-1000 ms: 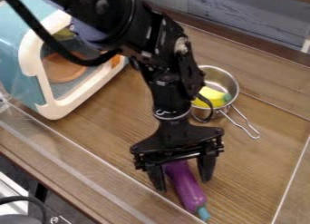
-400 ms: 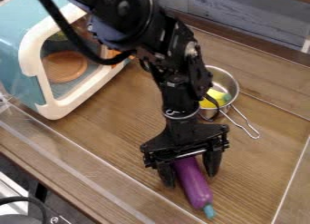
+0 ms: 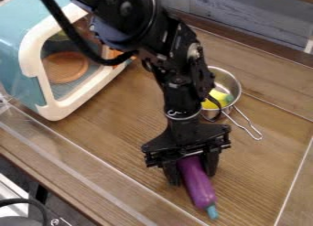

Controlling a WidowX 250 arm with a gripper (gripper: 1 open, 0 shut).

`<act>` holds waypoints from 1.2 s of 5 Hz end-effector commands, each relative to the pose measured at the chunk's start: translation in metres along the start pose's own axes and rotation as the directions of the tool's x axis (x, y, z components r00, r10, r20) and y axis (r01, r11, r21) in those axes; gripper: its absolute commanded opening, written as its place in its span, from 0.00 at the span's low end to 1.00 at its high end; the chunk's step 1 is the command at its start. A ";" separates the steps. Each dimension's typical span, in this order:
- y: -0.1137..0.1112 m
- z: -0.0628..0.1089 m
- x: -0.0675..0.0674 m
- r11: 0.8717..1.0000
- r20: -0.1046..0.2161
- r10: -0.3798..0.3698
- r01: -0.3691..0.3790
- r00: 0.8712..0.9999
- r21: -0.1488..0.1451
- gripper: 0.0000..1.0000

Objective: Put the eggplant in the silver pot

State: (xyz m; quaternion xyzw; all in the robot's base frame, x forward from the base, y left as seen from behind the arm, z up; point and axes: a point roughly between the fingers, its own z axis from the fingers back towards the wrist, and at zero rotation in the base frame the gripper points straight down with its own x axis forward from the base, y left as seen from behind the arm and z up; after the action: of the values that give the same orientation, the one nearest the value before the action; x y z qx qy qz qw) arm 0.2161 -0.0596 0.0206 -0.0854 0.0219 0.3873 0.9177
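The purple eggplant [image 3: 199,187] lies on the wooden table near the front, its teal stem tip pointing toward the front right. My gripper [image 3: 192,171] comes straight down over its upper half, with a black finger pressed against each side, so it is shut on the eggplant. The eggplant still rests on the table. The silver pot [image 3: 233,82] stands behind the gripper to the right, partly hidden by the arm, and its wire handle [image 3: 248,129] sticks out toward the front right.
A yellow toy [image 3: 215,100] lies inside the pot. A white-and-teal toy microwave [image 3: 49,69] with its door open stands at the left. A clear plastic wall [image 3: 73,188] runs along the front and left edges of the table.
The gripper's fingers have drawn in against the sides of the eggplant. The arm and the eggplant have stayed about where they were.
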 end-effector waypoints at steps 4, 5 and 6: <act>-0.006 0.037 -0.010 0.999 0.013 -0.040 0.040 0.999 0.015 0.00; -0.010 0.034 -0.008 1.000 0.014 -0.025 0.025 1.000 0.017 0.00; -0.015 0.033 -0.007 1.000 0.015 -0.012 0.012 1.000 0.019 0.00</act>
State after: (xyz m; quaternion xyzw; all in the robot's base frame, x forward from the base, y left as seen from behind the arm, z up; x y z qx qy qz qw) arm 0.2134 -0.0655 0.0473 -0.0628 0.0347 0.3883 0.9187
